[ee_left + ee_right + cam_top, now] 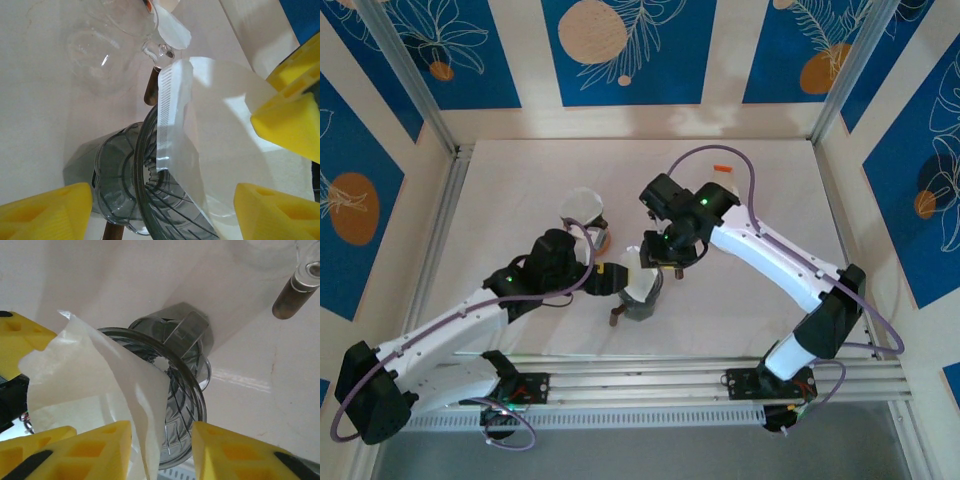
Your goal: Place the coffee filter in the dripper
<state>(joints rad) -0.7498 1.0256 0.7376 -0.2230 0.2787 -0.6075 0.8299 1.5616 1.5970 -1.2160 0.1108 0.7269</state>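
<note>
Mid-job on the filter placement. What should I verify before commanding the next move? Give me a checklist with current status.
1. Coffee filter lower edge inside dripper rim: ok.
2. Filter fully seated: not ok, most of it sticks out, tilted.
3. Filter opened into a cone: cannot tell.
4. Right gripper unclamped: ok, jaws apart.
5. Left gripper around filter, not clamping: ok, jaws wide.
6. Glass server apart from dripper: ok.
</note>
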